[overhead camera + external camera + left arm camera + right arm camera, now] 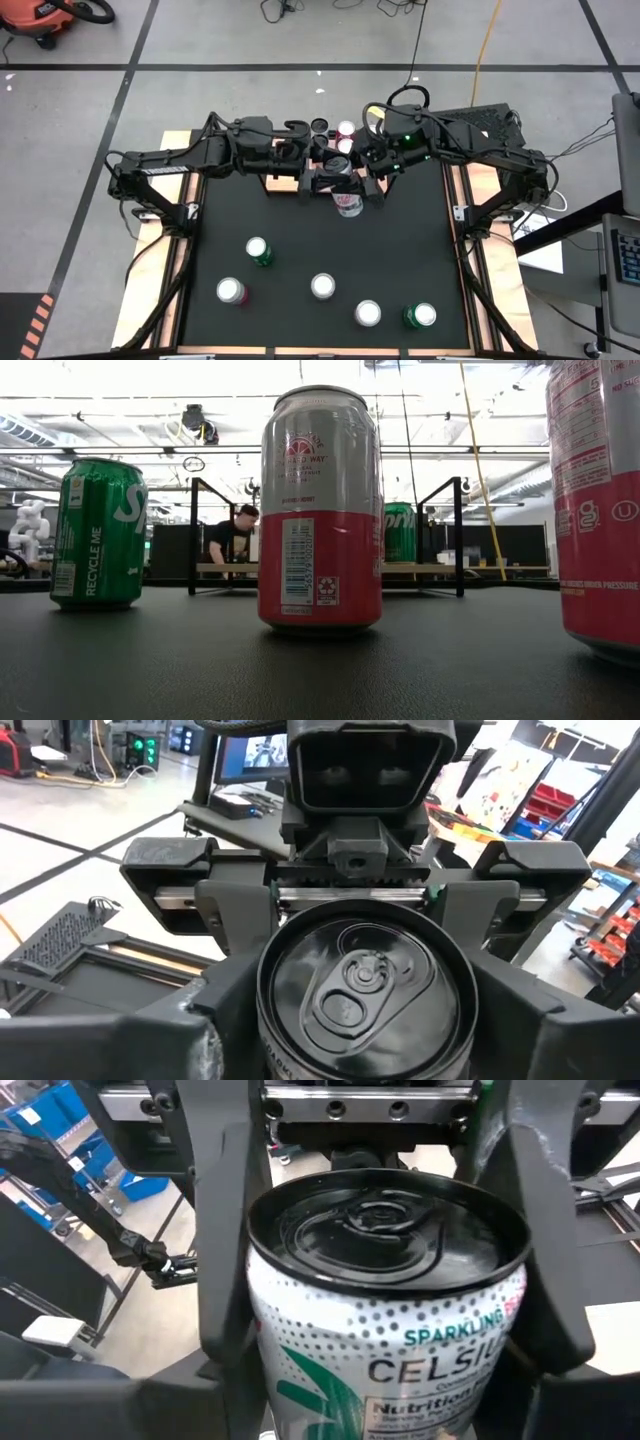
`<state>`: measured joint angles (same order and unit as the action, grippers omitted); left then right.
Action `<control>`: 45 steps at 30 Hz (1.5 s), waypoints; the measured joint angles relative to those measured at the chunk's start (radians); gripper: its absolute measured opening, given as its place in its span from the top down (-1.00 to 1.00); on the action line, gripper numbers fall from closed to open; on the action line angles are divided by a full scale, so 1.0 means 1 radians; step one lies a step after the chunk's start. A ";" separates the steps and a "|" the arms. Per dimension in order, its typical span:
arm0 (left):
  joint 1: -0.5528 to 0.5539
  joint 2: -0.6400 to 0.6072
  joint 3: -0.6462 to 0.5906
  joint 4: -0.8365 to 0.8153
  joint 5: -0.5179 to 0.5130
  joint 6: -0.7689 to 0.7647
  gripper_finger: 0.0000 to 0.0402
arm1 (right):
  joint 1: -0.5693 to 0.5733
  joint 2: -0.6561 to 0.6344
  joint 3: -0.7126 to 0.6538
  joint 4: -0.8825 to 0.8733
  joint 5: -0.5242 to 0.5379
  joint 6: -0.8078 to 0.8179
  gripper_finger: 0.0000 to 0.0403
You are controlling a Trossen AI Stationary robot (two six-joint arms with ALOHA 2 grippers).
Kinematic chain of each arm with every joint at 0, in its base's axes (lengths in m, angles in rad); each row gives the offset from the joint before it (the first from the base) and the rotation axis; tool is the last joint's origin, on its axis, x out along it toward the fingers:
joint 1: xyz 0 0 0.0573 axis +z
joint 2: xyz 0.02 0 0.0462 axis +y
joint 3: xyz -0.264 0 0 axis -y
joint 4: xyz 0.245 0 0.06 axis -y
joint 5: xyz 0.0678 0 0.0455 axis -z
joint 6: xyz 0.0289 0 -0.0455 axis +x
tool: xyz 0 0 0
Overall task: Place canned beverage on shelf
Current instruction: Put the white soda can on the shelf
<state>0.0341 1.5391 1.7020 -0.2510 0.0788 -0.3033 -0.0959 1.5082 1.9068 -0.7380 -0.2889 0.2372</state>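
Nearest the right wrist camera, a white Celsius can [385, 1320] is pinched between the right gripper [362, 175] fingers; the left gripper [318, 172] fingers are closed around it too, seemingly for a handover beside the shelf [283, 178] at the frame's upper centre

Both arms reach inward over the far middle of the table and meet there, wrists nearly facing each other. The left gripper [322, 183] and the right gripper [366, 186] both sit at the same Celsius can [348, 202]. The right gripper's fingers [225, 1230] press against opposite sides of the can. The left gripper's fingers [190, 1030] flank the can top, contact not discernible.
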 joint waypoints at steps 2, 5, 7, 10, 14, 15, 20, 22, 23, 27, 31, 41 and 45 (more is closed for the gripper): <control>0.000 0.000 0.000 0.000 0.000 0.006 -0.21 | 0.000 0.000 0.000 0.000 0.001 0.004 -0.17; 0.000 0.000 0.000 0.001 0.002 0.015 -0.21 | 0.000 0.000 0.000 0.000 0.002 0.013 -0.22; 0.000 0.000 0.000 0.004 0.007 0.014 -0.22 | 0.000 0.000 0.000 0.000 0.001 0.034 -0.27; -0.001 0.000 0.000 0.007 0.007 0.021 -0.24 | 0.000 0.000 0.002 -0.013 0.001 0.070 -0.36; 0.000 -0.003 0.000 0.001 0.007 0.025 -0.24 | -0.001 0.000 0.002 -0.036 -0.004 0.114 -0.48; 0.000 -0.004 0.000 0.000 0.008 0.025 -0.24 | -0.001 -0.001 0.002 -0.039 -0.016 0.119 -0.51; -0.003 -0.016 -0.001 -0.003 0.037 0.031 -0.24 | -0.001 -0.003 0.003 -0.062 -0.053 0.141 -0.61; -0.003 -0.018 -0.001 -0.002 0.045 0.032 -0.24 | -0.001 -0.003 0.003 -0.085 -0.056 0.145 -0.65; -0.002 -0.024 -0.001 -0.004 0.046 0.032 -0.24 | -0.001 -0.003 0.003 -0.091 -0.056 0.146 -0.66; -0.004 -0.034 -0.002 -0.003 0.046 0.038 -0.24 | -0.001 -0.012 0.003 -0.128 -0.057 0.139 -0.68; -0.005 -0.054 -0.001 -0.017 0.070 0.077 -0.25 | -0.001 -0.033 0.002 -0.171 -0.053 0.112 -0.68; -0.004 -0.100 0.000 -0.084 0.077 0.264 -0.25 | -0.001 -0.118 0.001 -0.344 -0.029 0.019 -0.68; -0.002 -0.105 0.000 -0.083 0.046 0.261 -0.25 | -0.001 -0.161 0.001 -0.406 0.006 0.008 -0.68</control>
<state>0.0319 1.4345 1.7020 -0.3344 0.1250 -0.0425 -0.0971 1.3475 1.9076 -1.1438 -0.2829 0.2456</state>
